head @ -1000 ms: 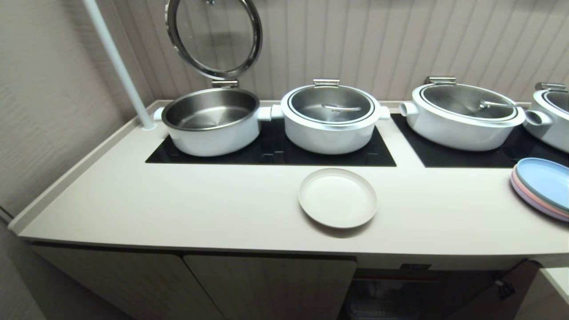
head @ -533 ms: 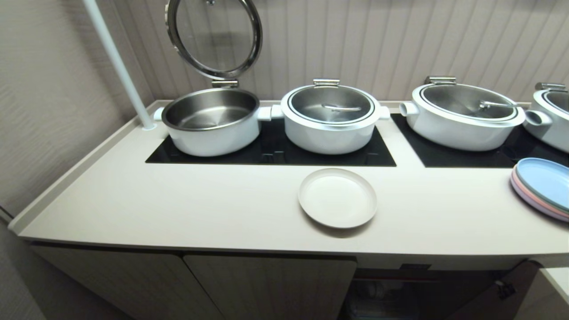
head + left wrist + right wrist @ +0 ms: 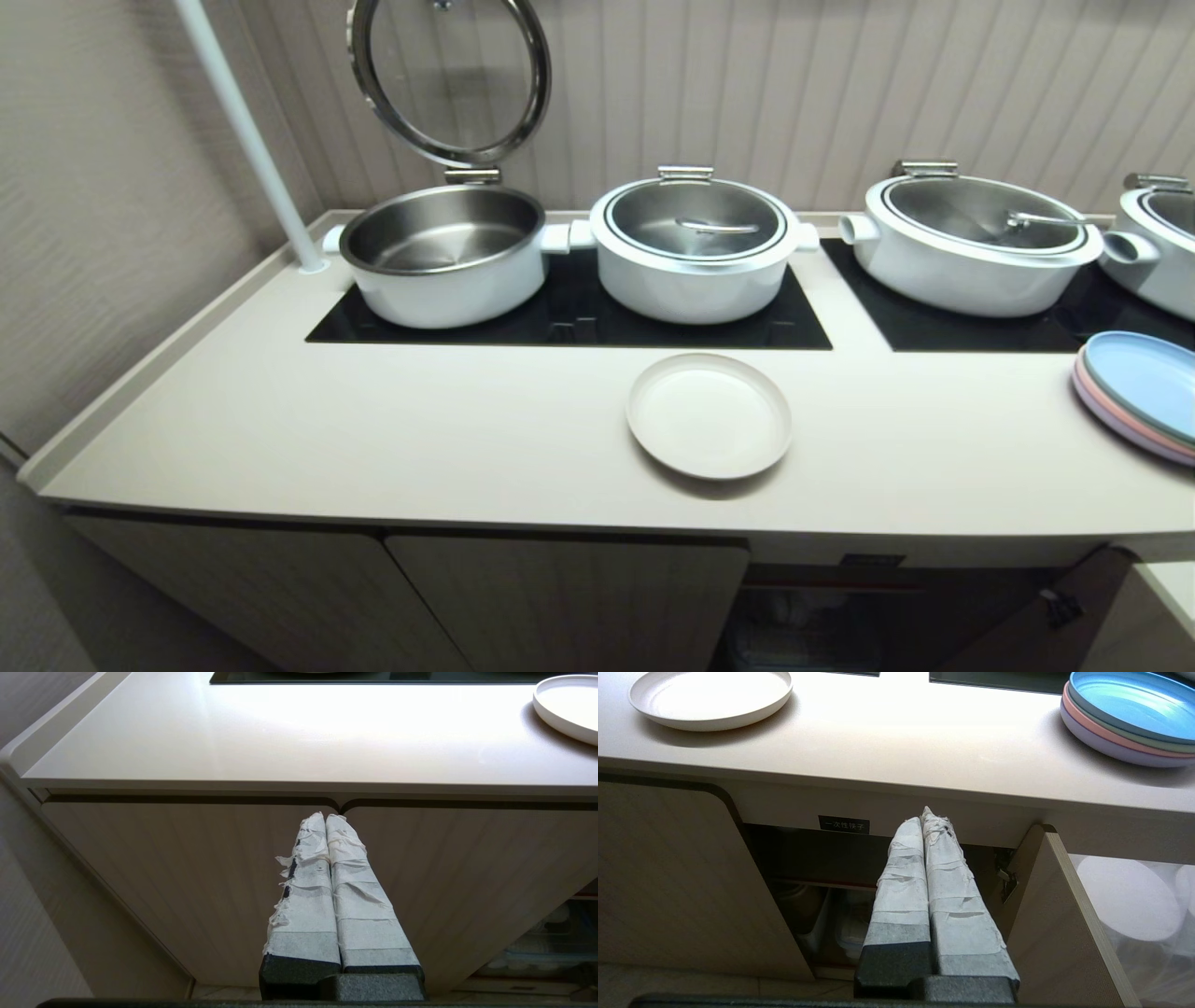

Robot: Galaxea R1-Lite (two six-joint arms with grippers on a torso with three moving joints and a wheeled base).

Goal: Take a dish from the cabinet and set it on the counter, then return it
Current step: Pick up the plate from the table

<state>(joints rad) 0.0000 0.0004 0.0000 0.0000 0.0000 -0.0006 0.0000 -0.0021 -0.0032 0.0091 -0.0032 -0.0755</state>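
Nearest, below the worktop, both arms are held low in front of the cabinet fronts. The left gripper (image 3: 325, 817) is seen with its tape-wrapped fingers pressed flat together, holding nothing, aimed at the seam between two shut doors. The right gripper (image 3: 930, 814) is likewise pinched together and empty, pointed at the open cabinet (image 3: 817, 858), whose ribbed door (image 3: 1057, 933) is swung out to the robot's right beneath the small black label (image 3: 844, 824). Containers can be made out dimly on the shelf inside.

Above, on the counter (image 3: 373, 439), the off-white dish (image 3: 709, 415) lies flat near the front edge, touched by neither gripper. Well apart to its right, a stack of blue and pink plates (image 3: 1139, 392) is set. Farther back, white pots (image 3: 695, 247) stand on the black cooktop (image 3: 569, 327), the leftmost with its glass lid (image 3: 448, 75) raised.

The taking-out and setting-down are judged complete. What is left is judged to be the return: the dish has to be gripped, carried down and placed back on the shelf, possibly followed by the door being shut.
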